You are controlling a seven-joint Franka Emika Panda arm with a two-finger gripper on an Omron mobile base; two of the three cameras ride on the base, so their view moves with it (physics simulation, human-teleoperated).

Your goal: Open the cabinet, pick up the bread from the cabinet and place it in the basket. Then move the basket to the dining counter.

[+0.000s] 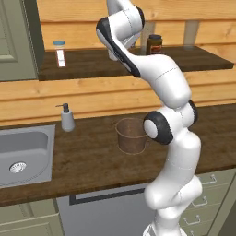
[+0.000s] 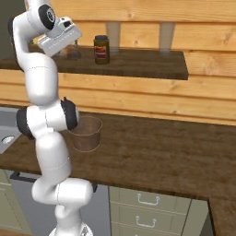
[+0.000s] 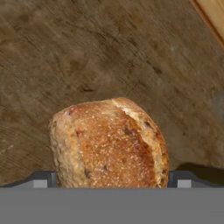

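Observation:
The bread (image 3: 109, 146), a lumpy golden-brown loaf, lies on the dark wood shelf (image 3: 87, 52) of the cabinet (image 1: 83, 64). My gripper (image 3: 113, 179) is open and straddles the loaf, with one fingertip (image 3: 43, 178) on each side close to its crust. In the right base view the hand reaches onto the shelf, and a bit of the bread (image 2: 73, 52) shows behind it. A grey-green cabinet door (image 1: 16, 39) stands shut at the left. The brown woven basket (image 1: 131, 136) stands on the counter below, also seen as the basket (image 2: 86, 133) beside my arm. The dining counter is out of view.
A dark jar (image 1: 155, 44) stands on the shelf just right of my hand, and a white bottle (image 1: 60, 53) stands further left. On the counter, a soap dispenser (image 1: 67, 118) sits beside the steel sink (image 1: 23, 156). Drawers (image 2: 143, 207) run under the counter.

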